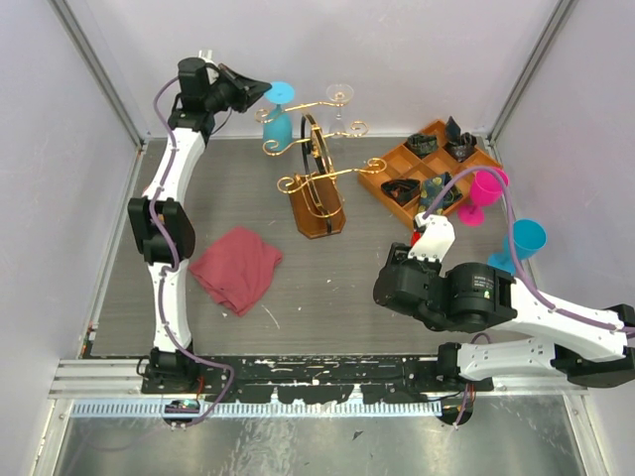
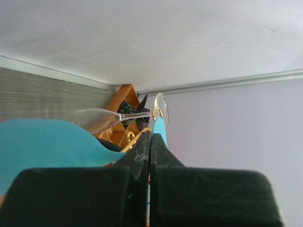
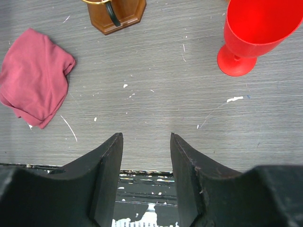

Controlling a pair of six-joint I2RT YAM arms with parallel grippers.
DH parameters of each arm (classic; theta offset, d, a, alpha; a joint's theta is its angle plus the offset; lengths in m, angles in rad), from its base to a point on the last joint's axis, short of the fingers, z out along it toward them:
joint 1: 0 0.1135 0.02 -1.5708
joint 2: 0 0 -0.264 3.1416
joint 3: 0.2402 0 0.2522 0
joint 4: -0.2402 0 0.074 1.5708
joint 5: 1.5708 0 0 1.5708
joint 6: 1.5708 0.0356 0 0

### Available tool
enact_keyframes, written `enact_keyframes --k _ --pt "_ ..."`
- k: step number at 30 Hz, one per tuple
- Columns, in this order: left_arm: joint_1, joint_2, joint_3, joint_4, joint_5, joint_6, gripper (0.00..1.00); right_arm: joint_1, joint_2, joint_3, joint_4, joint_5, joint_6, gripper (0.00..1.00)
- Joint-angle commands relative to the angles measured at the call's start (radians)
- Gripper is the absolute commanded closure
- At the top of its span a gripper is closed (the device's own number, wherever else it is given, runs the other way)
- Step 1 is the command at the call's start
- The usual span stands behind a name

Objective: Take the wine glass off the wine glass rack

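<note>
The left gripper (image 1: 261,93) is pinched shut on the foot of the teal plastic wine glass (image 1: 277,119), just left of the curly gold-wire wine glass rack (image 1: 317,213) near the table's far edge. The glass's long axis is roughly vertical, with the foot up and the bowl mouth down. The right gripper (image 3: 147,156) stands half-spread and empty over the near edge.
</note>
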Motion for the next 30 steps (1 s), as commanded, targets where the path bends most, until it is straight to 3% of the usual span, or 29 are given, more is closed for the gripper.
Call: enact_keyframes --k 1,6,13,19,28,30 --pt "0.014 0.038 0.064 0.006 -0.028 0.015 1.0 -0.001 -0.02 0.023 -0.007 0.046 0.019 0.5" --pt "0.024 0.021 0.139 -0.151 -0.155 0.208 1.0 -0.002 -0.039 0.016 -0.023 0.051 0.031 0.5" --pt "0.097 -0.035 0.128 -0.197 -0.223 0.281 1.0 -0.001 -0.044 -0.004 -0.021 0.048 0.036 0.51" --pt "0.148 -0.062 0.162 -0.379 -0.381 0.417 1.0 -0.001 -0.037 0.014 -0.017 0.053 0.017 0.51" --pt "0.031 -0.11 0.12 -0.539 -0.784 0.825 1.0 -0.001 -0.058 0.005 0.012 0.065 -0.013 0.51" --pt "0.023 -0.116 0.086 -0.548 -0.834 0.86 1.0 -0.001 -0.058 0.005 0.018 0.065 -0.019 0.51"
